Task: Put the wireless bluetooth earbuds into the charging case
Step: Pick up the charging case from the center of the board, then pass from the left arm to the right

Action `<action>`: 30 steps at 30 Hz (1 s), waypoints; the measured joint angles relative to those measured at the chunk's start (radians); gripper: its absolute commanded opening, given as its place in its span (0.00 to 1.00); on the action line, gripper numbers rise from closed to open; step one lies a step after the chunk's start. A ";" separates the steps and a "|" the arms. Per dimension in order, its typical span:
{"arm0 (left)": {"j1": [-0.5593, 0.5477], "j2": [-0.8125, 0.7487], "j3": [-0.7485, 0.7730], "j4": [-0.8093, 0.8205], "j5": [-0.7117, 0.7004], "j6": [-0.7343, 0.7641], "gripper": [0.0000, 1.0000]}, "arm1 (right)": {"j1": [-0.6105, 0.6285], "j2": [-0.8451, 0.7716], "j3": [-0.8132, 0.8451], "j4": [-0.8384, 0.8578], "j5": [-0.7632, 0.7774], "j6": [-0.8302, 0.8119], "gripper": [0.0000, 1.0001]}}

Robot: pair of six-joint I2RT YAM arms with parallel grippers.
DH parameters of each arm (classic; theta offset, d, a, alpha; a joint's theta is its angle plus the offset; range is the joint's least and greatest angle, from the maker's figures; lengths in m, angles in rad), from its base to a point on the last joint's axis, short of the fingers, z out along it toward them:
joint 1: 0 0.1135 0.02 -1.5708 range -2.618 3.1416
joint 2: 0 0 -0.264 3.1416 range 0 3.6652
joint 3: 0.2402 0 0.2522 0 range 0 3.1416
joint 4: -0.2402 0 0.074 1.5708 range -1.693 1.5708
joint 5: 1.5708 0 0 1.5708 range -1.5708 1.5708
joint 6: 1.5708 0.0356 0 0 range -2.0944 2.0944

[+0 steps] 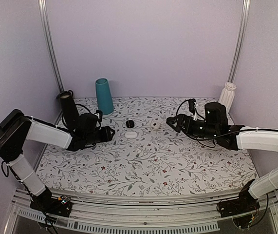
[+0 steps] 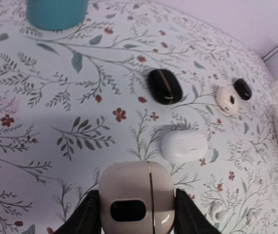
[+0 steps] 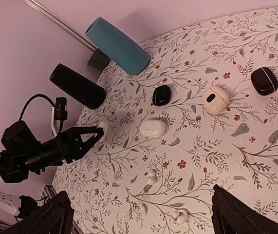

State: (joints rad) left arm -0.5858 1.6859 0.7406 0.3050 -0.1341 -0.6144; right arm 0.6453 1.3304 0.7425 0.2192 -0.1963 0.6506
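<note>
The white charging case (image 1: 131,135) lies shut on the floral cloth; it also shows in the left wrist view (image 2: 184,146) and the right wrist view (image 3: 153,128). Two tiny white earbuds (image 3: 151,177) (image 3: 181,215) lie loose on the cloth nearer the camera than the case; both show in the left wrist view (image 2: 218,212). My left gripper (image 1: 109,133) (image 2: 136,197) is shut on a cream round piece with a dark oval centre (image 2: 136,200), left of the case. My right gripper (image 1: 171,123) (image 3: 139,195) is open and empty, above the cloth to the right.
A black case (image 1: 130,124) and a second cream dark-centred piece (image 1: 155,126) lie just behind the white case. Another black lump (image 3: 264,81) lies further right. A teal cup (image 1: 103,96), a black cylinder (image 1: 69,108) and a white ribbed vase (image 1: 228,95) stand at the back.
</note>
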 measured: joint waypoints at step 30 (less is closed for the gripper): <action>-0.334 -0.220 -0.057 0.435 0.138 0.514 0.18 | 0.222 0.181 0.232 0.102 -0.048 0.121 0.66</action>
State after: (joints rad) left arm -0.9195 1.4662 0.6834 0.7395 0.0036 -0.1005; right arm 0.8669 1.5112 0.9749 0.3210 -0.2440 0.7719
